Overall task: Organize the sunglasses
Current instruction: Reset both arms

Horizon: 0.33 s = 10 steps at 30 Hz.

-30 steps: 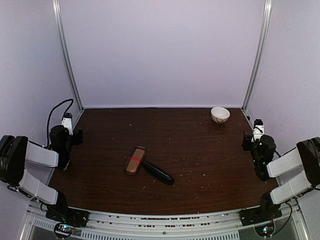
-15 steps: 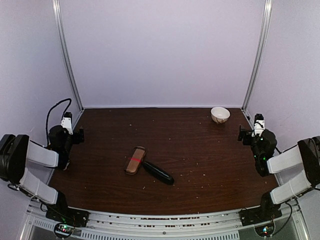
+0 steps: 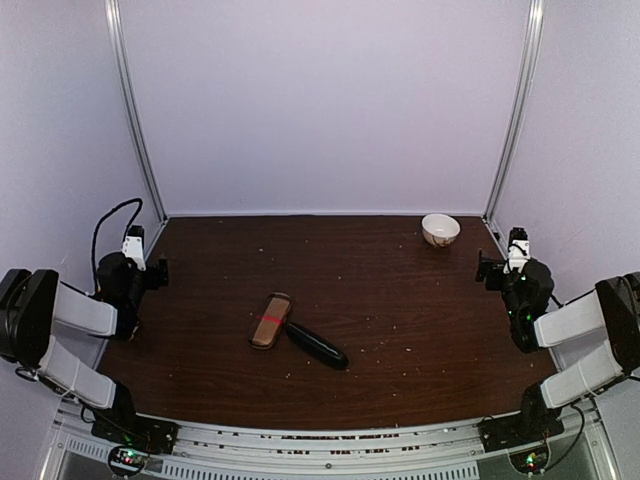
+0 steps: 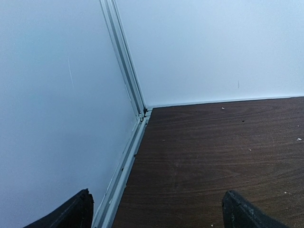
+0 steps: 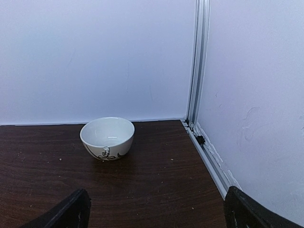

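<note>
While my left hand (image 4: pixel 159 212) and right hand (image 5: pixel 156 210) both gaped empty, no sunglasses showed; I judged them light, fragile; best pinched at the bridge.

I'm driving a lab test booth: beyond the jaws of the left gripper (image 4: pixel 159 211) and the right gripper (image 5: pixel 156 209), white panels (image 4: pixel 213 47) meet aluminium corner posts (image 5: pixel 197 61), boxing in a dark wood-grain table (image 4: pixel 213 152).

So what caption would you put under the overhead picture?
Left gripper and right gripper open at the table edges; wooden case beside black case mid-table, white bowl far right.
</note>
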Available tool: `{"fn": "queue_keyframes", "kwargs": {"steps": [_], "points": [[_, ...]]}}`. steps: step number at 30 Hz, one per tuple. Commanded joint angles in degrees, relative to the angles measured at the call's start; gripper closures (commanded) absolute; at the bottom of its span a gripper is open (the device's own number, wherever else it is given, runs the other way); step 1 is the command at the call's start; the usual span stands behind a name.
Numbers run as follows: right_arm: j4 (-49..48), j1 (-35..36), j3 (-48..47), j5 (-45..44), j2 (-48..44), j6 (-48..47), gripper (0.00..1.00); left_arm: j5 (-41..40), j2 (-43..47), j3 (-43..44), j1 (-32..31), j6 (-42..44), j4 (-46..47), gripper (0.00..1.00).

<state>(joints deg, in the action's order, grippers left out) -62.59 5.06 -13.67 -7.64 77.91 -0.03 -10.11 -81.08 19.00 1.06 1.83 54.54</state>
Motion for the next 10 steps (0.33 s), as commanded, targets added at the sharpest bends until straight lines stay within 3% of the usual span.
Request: {"fn": "queue_keyframes", "kwargs": {"steps": [1, 10], "points": [[-0.08, -0.40, -0.72, 0.39, 0.05, 0.11, 0.00, 0.97, -0.48, -0.37, 0.14, 0.02, 3.90, 0.02], [-0.12, -0.40, -0.68, 0.27, 0.09, 0.09, 0.00, 1.06, -0.48, -0.32, 0.16, 0.04, 3.88, 0.02]]}}
